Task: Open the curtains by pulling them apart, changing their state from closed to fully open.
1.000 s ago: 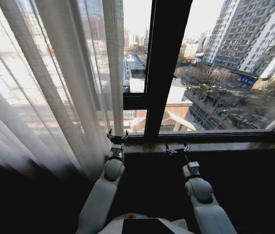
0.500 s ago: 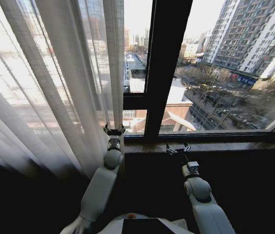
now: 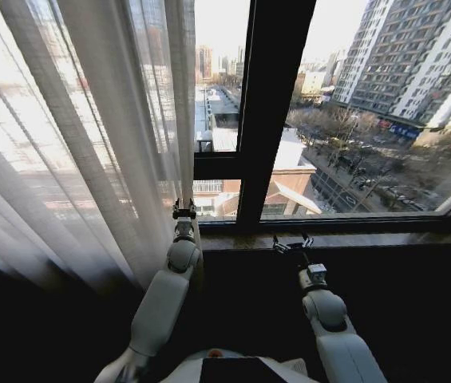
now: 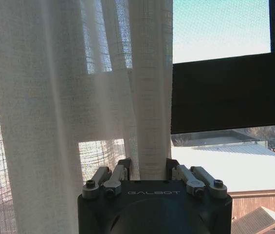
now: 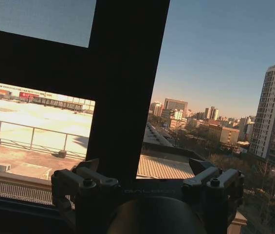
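Head view: the curtains (image 3: 89, 136) hang along the robot's left side of the window, pleats running vertically, the free inner edge ending just short of the dark vertical window frame bar (image 3: 269, 112). The left gripper (image 3: 183, 212) sits at that inner edge, low down near the window sill (image 3: 353, 238), with the bunched fabric lying to its left; judged from this, the pull that matters runs sideways to the left, across the pleats, and the left arm is plainly the nearer one. The right gripper (image 3: 291, 242) rests at the sill below the uncovered pane, well apart from any fabric, fingers spread. Right-hand glass is bare; no second panel is seen there. Left wrist view: the left gripper (image 4: 149, 171) has its two fingers closing in on one hanging fold of the curtains (image 4: 149, 97), the fold rising straight up from between them; the grip is not yet firm, and the fingertips themselves are in view on either side of the cloth. Fabric is sheer white, open weave, daylight and building outlines passing through it, soft vertical folds. Right wrist view: the right gripper (image 5: 147, 175) faces the frame bar (image 5: 127, 73) and the city beyond, fingers apart, holding nothing.
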### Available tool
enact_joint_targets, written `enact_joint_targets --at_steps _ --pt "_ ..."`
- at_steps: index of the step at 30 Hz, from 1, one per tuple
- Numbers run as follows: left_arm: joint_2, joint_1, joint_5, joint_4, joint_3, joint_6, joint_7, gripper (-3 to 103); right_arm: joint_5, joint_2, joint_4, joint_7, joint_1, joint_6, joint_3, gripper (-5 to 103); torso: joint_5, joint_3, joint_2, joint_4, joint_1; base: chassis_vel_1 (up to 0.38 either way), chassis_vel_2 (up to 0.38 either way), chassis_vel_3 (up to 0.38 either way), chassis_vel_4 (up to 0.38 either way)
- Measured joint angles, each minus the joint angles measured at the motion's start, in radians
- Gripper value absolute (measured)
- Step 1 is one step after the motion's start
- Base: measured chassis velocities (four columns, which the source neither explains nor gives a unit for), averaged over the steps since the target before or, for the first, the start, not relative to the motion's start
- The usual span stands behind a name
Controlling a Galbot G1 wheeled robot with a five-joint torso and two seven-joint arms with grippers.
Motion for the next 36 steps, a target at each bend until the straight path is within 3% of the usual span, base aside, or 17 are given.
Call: enact_joint_targets --at_steps 1,4,6,10,14,15,20,27,36 --pt "0.0 0.0 0.0 0.0 0.0 0.0 0.0 38 0.0 0.0 0.0 0.0 0.0 0.0 0.0 100 0.0 0.0 0.0 0.0 0.0 0.0 0.0 0.0 0.0" --pt "0.003 0.006 -0.005 -0.01 -0.007 0.0 0.0 22 0.0 0.0 0.001 0.0 0.003 0.0 -0.001 100 0.0 0.0 0.0 0.0 0.0 0.0 0.0 0.0 0.0" --pt "0.005 0.008 -0.009 -0.015 -0.009 0.0 0.001 22 0.0 0.001 0.002 0.0 0.005 -0.001 -0.001 100 0.0 0.0 0.0 0.0 0.0 0.0 0.0 0.0 0.0" --pt "0.018 0.019 -0.029 -0.045 -0.023 0.002 0.005 2 0.0 0.003 0.006 0.001 0.007 -0.003 -0.002 100 0.0 0.0 0.0 -0.0001 0.0 0.0 0.0 0.0 0.0" --pt "0.04 0.044 -0.055 -0.104 -0.046 0.018 0.019 0 0.001 0.003 0.012 0.004 0.009 -0.006 -0.003 100 -0.0002 0.0 0.0 -0.0001 0.0 0.0 0.0 0.0 0.0" --pt "0.094 0.111 -0.077 -0.224 -0.11 0.038 0.056 0 0.037 0.0 0.032 0.006 0.012 -0.033 -0.007 100 0.0 0.0 0.0 0.0 0.0 0.0 0.0 0.0 0.0" --pt "0.158 0.263 -0.104 -0.406 -0.231 0.053 0.113 0 0.069 -0.001 0.051 0.007 0.025 -0.063 -0.019 100 -0.0005 0.0 0.0 0.0002 0.0 0.0 0.0 0.0 0.0" --pt "0.191 0.457 -0.116 -0.643 -0.335 0.059 0.142 0 0.071 0.001 0.082 0.006 0.039 -0.084 -0.047 100 0.0001 0.0 0.0 -0.0001 0.0 0.0 0.0 0.0 0.0" --pt "0.206 0.504 -0.151 -0.711 -0.377 0.091 0.189 0 0.085 -0.016 0.167 -0.004 0.024 -0.127 -0.052 100 0.0001 0.0 0.0 -0.0003 0.0 0.0 0.0 0.0 0.0"
